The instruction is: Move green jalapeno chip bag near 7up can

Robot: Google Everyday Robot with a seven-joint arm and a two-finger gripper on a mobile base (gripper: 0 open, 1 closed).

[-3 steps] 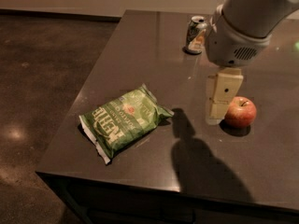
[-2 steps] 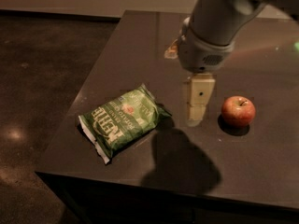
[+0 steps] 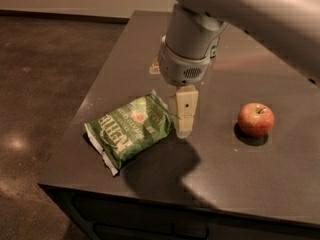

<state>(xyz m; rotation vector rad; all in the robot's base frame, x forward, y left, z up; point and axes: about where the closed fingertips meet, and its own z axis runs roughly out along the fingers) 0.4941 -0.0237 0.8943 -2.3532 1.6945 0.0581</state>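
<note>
Bag: green jalapeno chip bag (image 3: 131, 130) lies flat near the table's (image 3: 235, 179) front-left corner.
Gripper: gripper (image 3: 183, 130) points down just beside the bag's right end; open or closed, cannot tell.
Room: bare tabletop between gripper and 1 apple (image 3: 256, 119).

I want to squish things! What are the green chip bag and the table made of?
The green jalapeno chip bag looks like thin glossy plastic film: it is crinkled and catches light. The table looks like dark smooth stone or laminate, faintly shiny; I cannot tell which. The gripper hangs beside the bag's end nearer the apple.
</note>
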